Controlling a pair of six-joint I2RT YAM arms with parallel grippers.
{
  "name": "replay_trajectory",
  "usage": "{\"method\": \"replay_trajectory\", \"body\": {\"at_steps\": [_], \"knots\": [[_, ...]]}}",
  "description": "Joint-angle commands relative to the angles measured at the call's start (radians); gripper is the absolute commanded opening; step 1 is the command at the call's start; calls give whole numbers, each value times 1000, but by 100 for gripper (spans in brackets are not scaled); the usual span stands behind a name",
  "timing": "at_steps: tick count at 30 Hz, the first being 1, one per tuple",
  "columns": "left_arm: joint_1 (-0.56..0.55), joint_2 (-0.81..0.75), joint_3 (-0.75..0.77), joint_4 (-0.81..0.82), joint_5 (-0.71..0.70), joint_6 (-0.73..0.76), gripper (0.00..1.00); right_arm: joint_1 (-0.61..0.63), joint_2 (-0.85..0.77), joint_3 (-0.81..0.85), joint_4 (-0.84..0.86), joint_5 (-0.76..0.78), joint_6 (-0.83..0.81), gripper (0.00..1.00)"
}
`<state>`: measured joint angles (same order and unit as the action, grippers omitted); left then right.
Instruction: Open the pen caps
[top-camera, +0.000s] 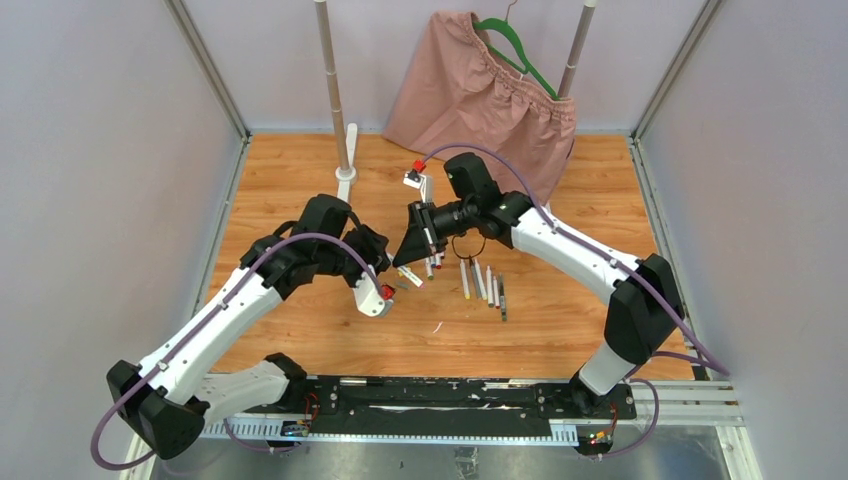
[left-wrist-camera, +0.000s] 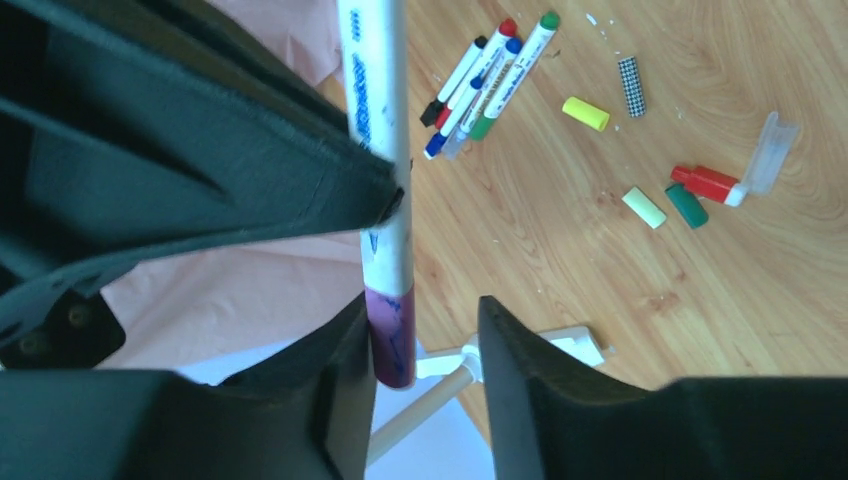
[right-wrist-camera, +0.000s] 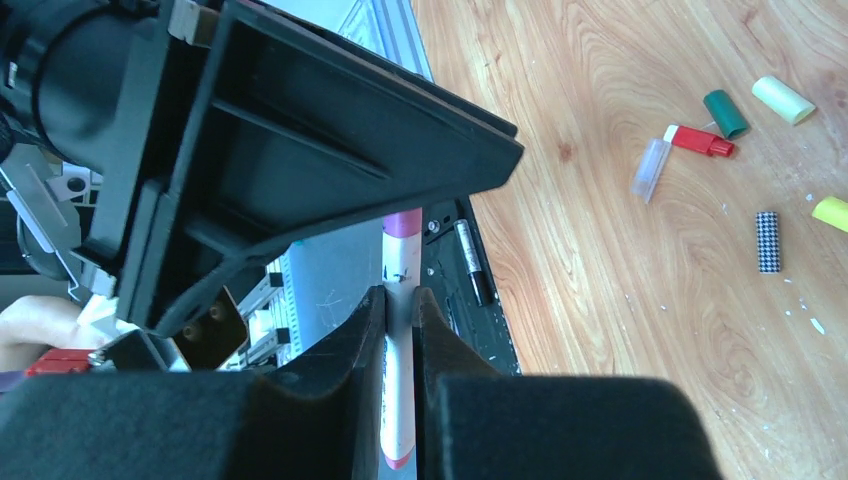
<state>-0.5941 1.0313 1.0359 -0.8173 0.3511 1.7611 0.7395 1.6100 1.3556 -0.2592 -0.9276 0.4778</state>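
1. Nearest, we note the left pincer (left-wrist-camera: 428, 312) released. Its jaws stand apart around the purple cap (left-wrist-camera: 392, 335); one finger touches the cap and a gap shows at the other.
2. The right pincer (right-wrist-camera: 400, 300) is clenched on the white pen (right-wrist-camera: 397, 400) at its barrel. The pen is held above the table (top-camera: 560, 330), with its purple cap end reaching into the left pincer.
3. Beyond, on the table, other pens (left-wrist-camera: 480, 85) lie bunched side by side. Loose caps lie apart from them: a yellow cap (left-wrist-camera: 585, 113), then a pale cap (left-wrist-camera: 643, 207) just beside a green cap (left-wrist-camera: 686, 204).
4. Farthest, a pink cloth (top-camera: 480, 95) hangs on a green hanger (top-camera: 515, 50).
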Motion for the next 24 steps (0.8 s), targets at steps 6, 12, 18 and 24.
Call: {"method": "replay_trajectory", "body": {"at_steps": [6,12,18,24], "knots": [[-43,26,34,3,-20,-87,13,18,36,25,58,-27,64,0],[-46,37,60,1,-44,-195,0,18,43,3,72,16,101,28],[-46,53,70,0,-93,-257,0,17,22,-77,174,15,174,31],[-46,45,46,0,-134,-215,0,17,23,-98,176,42,185,0]]}}
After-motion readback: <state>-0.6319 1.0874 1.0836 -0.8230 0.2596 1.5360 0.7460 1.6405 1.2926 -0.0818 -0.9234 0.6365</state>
